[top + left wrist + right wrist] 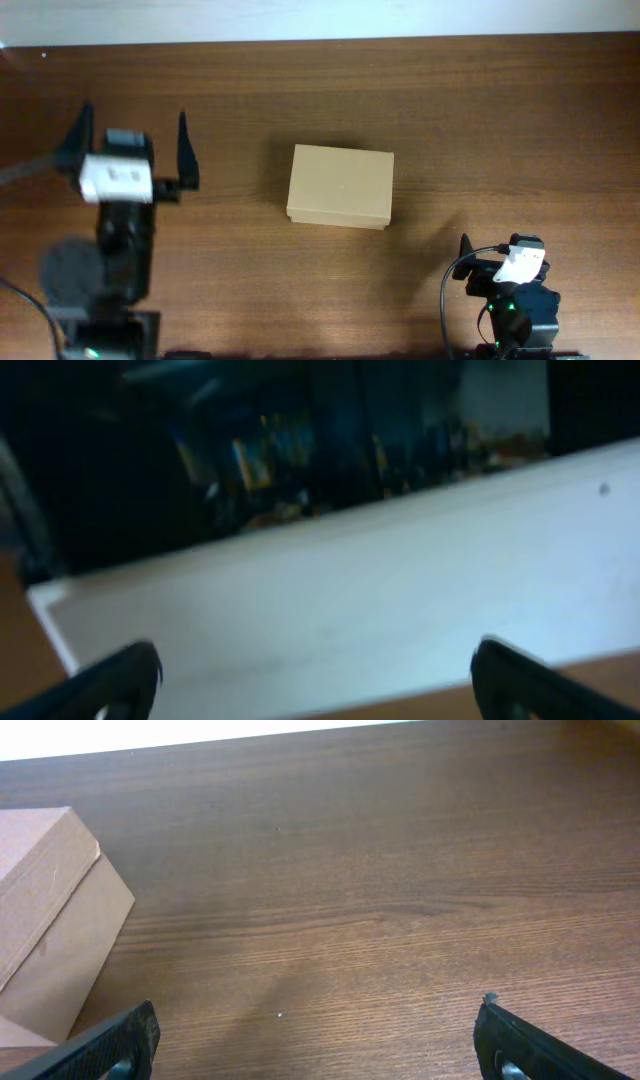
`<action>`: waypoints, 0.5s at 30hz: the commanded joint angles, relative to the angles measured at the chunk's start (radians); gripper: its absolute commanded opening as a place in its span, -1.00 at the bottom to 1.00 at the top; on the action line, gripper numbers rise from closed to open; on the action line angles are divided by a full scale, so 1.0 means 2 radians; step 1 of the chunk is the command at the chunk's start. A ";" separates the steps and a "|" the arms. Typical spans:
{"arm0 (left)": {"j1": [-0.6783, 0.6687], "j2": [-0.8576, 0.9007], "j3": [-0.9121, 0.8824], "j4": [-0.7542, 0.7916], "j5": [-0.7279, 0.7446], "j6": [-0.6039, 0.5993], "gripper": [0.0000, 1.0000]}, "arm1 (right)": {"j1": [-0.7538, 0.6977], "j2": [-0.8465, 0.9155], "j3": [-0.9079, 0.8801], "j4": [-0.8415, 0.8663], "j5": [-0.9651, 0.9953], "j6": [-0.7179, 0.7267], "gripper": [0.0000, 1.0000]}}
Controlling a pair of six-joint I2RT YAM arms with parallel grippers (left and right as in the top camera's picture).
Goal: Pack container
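Probably light yet crushable, the container (pixel 340 187) at frame centre suits a hold across its side walls, while left gripper (pixel 133 125) and right gripper (pixel 320 1040) both gape empty.

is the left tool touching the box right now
Apart. The overhead view shows the left tool open, well to the left of the container, with a stretch of table between them.

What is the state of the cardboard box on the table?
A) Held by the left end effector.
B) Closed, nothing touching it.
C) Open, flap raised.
B: seen from overhead, the container has its lid shut, with the left end effector and the right end effector apart from it.
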 commanded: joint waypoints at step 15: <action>0.009 -0.287 -0.345 0.076 -0.011 0.001 0.98 | -0.004 -0.006 -0.004 0.001 -0.001 -0.003 0.98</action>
